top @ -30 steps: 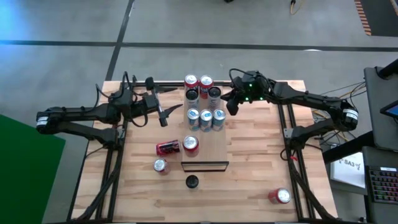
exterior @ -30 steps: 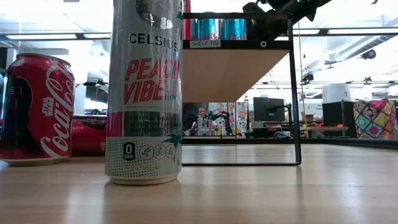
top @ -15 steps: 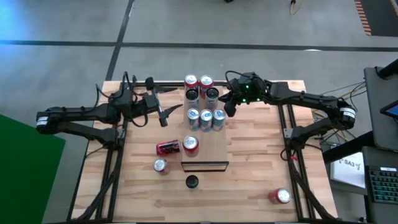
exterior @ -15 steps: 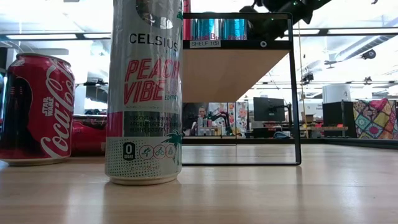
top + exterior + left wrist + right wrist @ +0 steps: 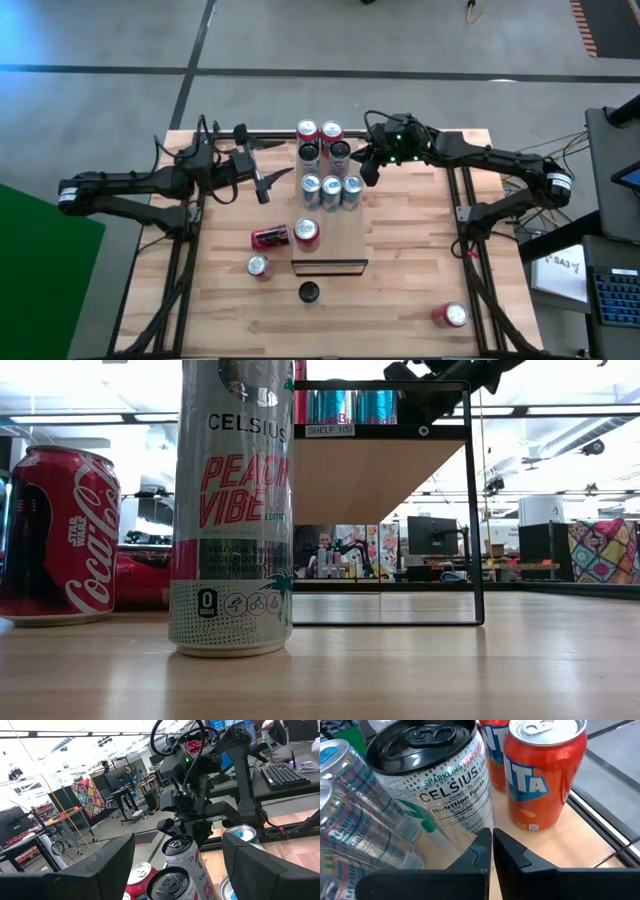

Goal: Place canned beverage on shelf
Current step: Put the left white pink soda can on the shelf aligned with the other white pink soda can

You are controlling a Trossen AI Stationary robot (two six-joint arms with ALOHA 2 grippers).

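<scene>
Hovering at the far end of the shelf (image 5: 340, 232), the right gripper (image 5: 367, 171) sits just beside the Celsius can (image 5: 342, 152) with the dark lid, on that can's right in the high view, and its two fingers (image 5: 475, 851) are pressed together with nothing between them, as the right wrist view shows. That Celsius can (image 5: 436, 780) stands upright on the light wood board, next to a second dark-lidded can (image 5: 309, 153), with two red Fanta cans (image 5: 318, 131) behind them at the shelf's far edge; in the right wrist view one Fanta can (image 5: 542, 775) stands close beside the Celsius can, apart from the fingertips. A row of three blue-and-silver cans (image 5: 330, 186) stands nearer the middle of the shelf, just in front of the gripper, and one red-topped can (image 5: 307, 231) stands alone toward the dark-edged near end. On the planked surface (image 5: 400, 290), off the shelf, a red can (image 5: 269, 237) lies on its side, another can (image 5: 258, 265) stands near it, a tall Peach Vibe Celsius can (image 5: 232, 510) stands in front of the shelf's near end, and a red can (image 5: 449, 316) stands well apart at the near right. The left gripper (image 5: 262, 183) waits over the surface left of the shelf, its fingers spread wide and empty.
</scene>
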